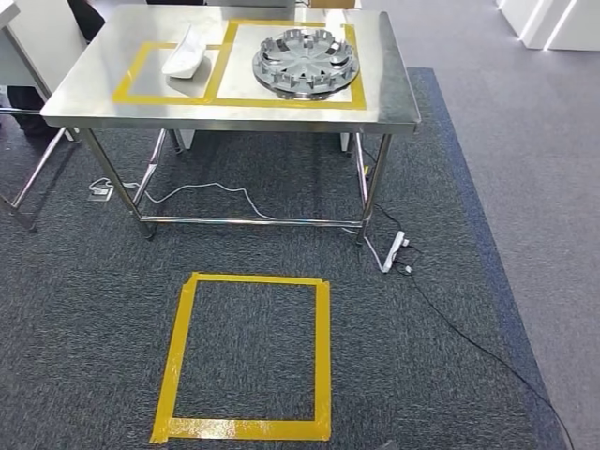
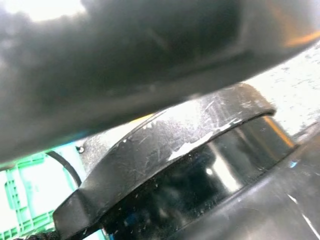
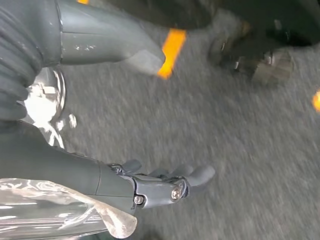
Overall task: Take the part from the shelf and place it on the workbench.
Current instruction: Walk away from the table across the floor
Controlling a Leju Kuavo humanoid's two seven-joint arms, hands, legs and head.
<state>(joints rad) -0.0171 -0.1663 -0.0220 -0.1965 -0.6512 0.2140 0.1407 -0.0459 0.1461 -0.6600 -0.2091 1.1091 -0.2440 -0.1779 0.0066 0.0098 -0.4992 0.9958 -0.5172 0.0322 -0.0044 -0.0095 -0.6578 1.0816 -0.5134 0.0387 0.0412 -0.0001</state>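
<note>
I'm looking down at the steel surface (image 1: 106, 80) ahead of me, and the part (image 1: 307, 63), a round grey wheel-cover disc with ribs and cut-outs, lies flat on it inside the larger yellow-taped rectangle (image 1: 357, 94). Just beside the part, in the smaller taped rectangle (image 1: 127, 84), sits a white curved piece (image 1: 186, 52), touching neither the part nor the tape between them. On the dark carpet (image 1: 84, 309) nearer to me than the surface there's a yellow tape square (image 1: 322, 356), and a white power strip (image 1: 394, 251) with trailing cables lies by the surface's leg. My right hand (image 3: 151, 120) hangs over that carpet, thumb and dark fingers held apart and straight, nothing between them; a crinkled clear sheet (image 3: 56, 210) shows against the arm behind it. An orange-yellow strip of tape (image 3: 171, 52) lies on the carpet past my thumb. My left wrist camera gives me a blurred, close, dark scratched curved shape (image 2: 181, 150) and a bit of green grid (image 2: 22, 205) behind it; I can't tell how my left hand's fingers are set.
</note>
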